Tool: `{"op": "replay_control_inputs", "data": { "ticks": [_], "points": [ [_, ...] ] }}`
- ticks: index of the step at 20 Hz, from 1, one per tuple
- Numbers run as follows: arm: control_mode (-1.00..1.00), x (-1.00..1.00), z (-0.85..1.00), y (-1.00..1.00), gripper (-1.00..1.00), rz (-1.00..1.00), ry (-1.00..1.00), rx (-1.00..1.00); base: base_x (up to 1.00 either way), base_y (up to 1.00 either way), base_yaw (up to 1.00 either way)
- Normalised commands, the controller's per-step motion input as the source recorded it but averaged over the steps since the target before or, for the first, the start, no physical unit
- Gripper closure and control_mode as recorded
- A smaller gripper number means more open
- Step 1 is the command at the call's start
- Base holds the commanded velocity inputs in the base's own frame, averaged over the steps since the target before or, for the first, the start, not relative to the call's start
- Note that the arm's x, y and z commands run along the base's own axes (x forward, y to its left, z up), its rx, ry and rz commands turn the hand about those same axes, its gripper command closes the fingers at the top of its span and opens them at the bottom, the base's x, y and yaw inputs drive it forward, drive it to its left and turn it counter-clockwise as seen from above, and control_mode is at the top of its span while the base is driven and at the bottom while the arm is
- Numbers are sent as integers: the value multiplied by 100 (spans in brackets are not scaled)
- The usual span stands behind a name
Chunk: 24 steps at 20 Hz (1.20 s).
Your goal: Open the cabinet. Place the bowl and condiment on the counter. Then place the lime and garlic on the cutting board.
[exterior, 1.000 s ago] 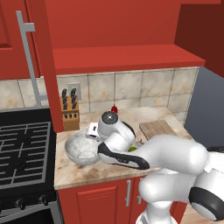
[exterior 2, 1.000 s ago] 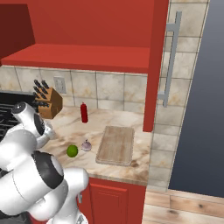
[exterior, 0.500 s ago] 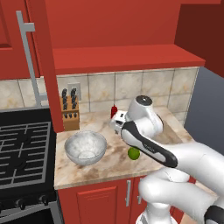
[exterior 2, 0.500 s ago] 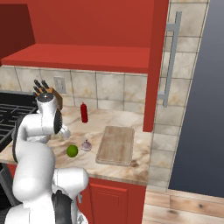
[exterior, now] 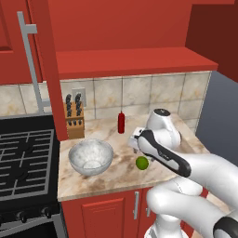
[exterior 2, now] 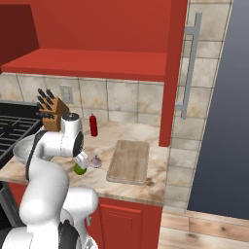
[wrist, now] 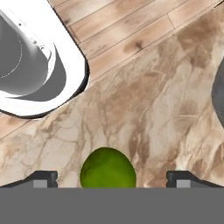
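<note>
Lime point(wrist: 108, 168) on tabletop point(wrist: 166, 113) midway between the fingers point(wrist: 43, 178), fingers spread wide, not touching it, bowl point(exterior: 91, 156) well off to one side, garlic point(exterior 2: 96, 161) just beside lime.

counter point(exterior: 121, 167): beige-brown veined stone, smooth
cutting board point(exterior 2: 129, 160): light wood, matt, on the counter
bowl point(exterior: 91, 156): grey-white marbled, glossy
lime point(wrist: 108, 169): green, faintly dimpled skin
cabinet point(exterior: 125, 32): red painted wood above the counter

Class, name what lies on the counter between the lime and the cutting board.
The garlic lies between the lime and the cutting board, resting on the counter; the right base view shows this.
</note>
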Motion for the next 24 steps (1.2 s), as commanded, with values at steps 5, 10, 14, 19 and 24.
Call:
{"op": "replay_control_inputs", "data": {
  "ticks": [5, 10, 14, 19, 24],
  "points": [
    [-100, 5, -41, 0, -100, 0, 7, -2, 0, 0, 0],
    [-100, 13, -41, 0, -100, 0, 4, 0, 0, 0, 0],
    [-100, 29, -23, 0, -100, 0, 0, 0, 0, 0, 0],
    [-100, 12, -11, 0, -100, 0, 1, 0, 0, 0, 0],
    [-100, -2, -8, 0, 100, 0, 0, 0, 0, 0, 0]
  ]
}}
